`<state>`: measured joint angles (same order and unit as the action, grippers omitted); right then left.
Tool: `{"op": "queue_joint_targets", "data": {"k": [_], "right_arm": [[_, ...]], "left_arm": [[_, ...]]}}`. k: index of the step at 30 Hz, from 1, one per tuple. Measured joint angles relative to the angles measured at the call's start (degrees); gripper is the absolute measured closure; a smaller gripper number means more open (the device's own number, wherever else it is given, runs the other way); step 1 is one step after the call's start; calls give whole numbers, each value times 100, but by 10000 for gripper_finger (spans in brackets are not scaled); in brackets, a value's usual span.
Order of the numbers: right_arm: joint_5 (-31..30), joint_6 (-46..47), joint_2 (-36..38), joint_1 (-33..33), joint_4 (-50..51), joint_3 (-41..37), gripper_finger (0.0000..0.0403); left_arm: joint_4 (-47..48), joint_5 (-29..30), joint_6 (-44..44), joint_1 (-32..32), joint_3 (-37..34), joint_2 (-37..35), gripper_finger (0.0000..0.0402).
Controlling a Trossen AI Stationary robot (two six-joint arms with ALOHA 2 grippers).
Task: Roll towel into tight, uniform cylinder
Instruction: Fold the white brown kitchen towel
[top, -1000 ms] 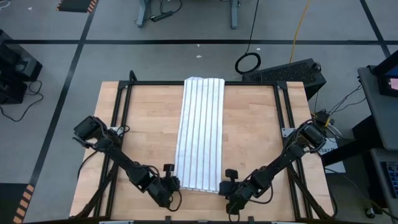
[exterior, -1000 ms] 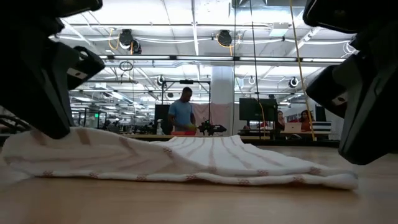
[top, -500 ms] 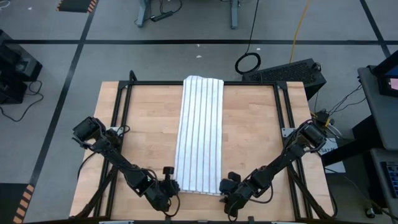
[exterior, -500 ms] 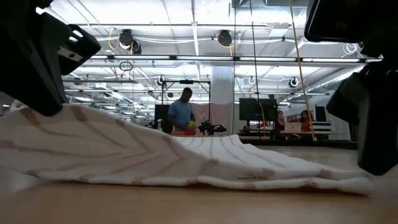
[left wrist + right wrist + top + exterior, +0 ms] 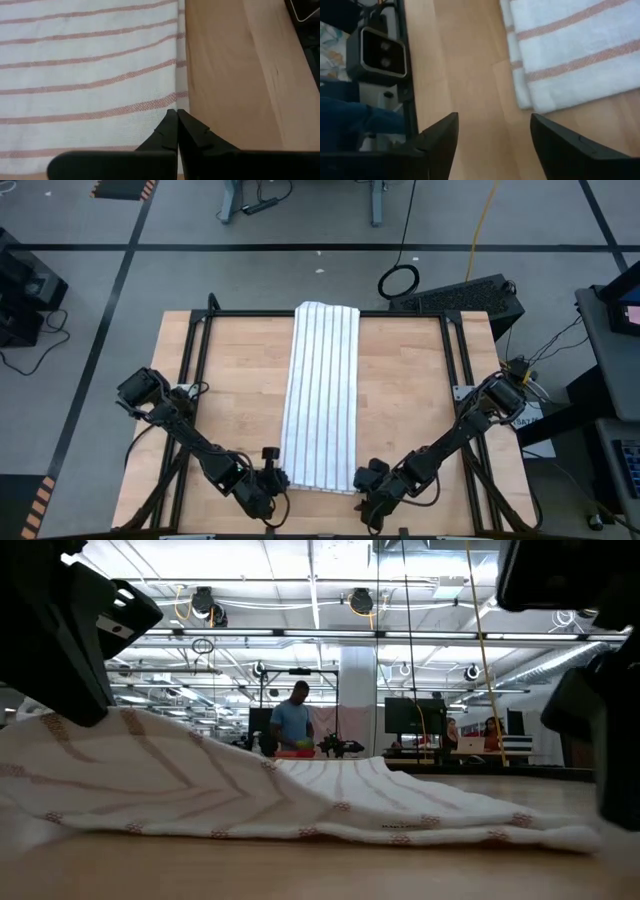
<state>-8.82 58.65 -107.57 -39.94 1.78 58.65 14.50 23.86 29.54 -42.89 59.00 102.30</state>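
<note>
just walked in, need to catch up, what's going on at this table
Two robot arms are starting to roll a striped towel that lies flat along the table. The left gripper has pinched the towel's near corner and raised it. The right gripper is open beside the other near corner, gripping nothing.

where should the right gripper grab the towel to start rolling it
At the near right corner of the towel, coming in from its right side. That corner lies flat and free on the table, and the open right gripper is beside it; the left gripper is shut on the opposite corner.
</note>
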Motion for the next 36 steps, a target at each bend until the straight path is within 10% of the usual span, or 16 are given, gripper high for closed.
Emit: {"op": "queue_joint_targets", "data": {"k": [16,36], "right_arm": [[-1249,-1779,11,-337,317,-2,227],[-1206,-981,11,-288,313,-2,227]], "left_arm": [[28,-715,13,0,257,0,400],[17,-468,-28,79,387,0,400]]}}
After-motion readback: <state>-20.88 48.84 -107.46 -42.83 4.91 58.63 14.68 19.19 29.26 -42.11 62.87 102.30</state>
